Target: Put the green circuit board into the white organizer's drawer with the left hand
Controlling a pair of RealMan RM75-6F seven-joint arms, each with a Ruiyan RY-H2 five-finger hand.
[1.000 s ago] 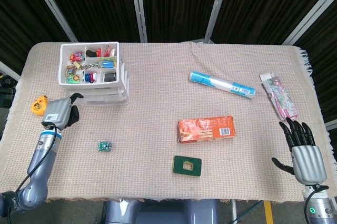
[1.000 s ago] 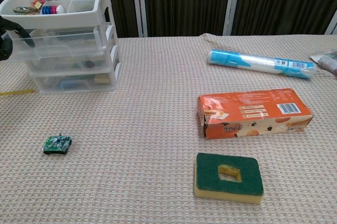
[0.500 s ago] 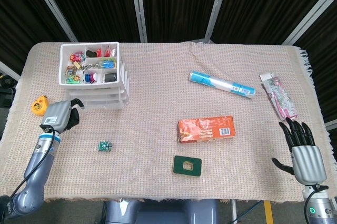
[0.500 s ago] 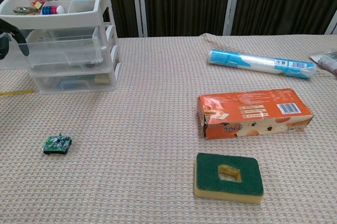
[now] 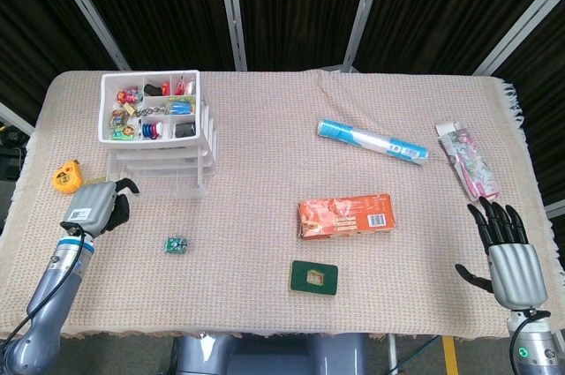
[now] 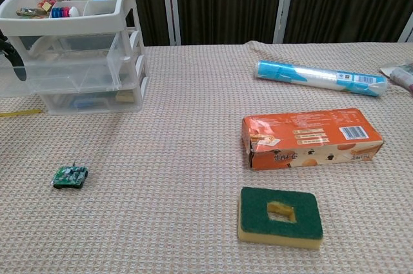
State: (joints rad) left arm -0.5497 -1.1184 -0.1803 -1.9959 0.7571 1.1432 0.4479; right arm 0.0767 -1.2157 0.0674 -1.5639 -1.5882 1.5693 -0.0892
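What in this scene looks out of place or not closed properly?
One drawer of the white organizer sticks out toward the left hand, while the drawers below sit flush. The green circuit board lies loose on the table cloth, apart from that hand. Nothing looks spilled or damaged.

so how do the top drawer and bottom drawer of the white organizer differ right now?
The top drawer is pulled out past the frame; the bottom drawer sits pushed in. The top drawer looks empty; the bottom drawer holds small items. Both are clear plastic.
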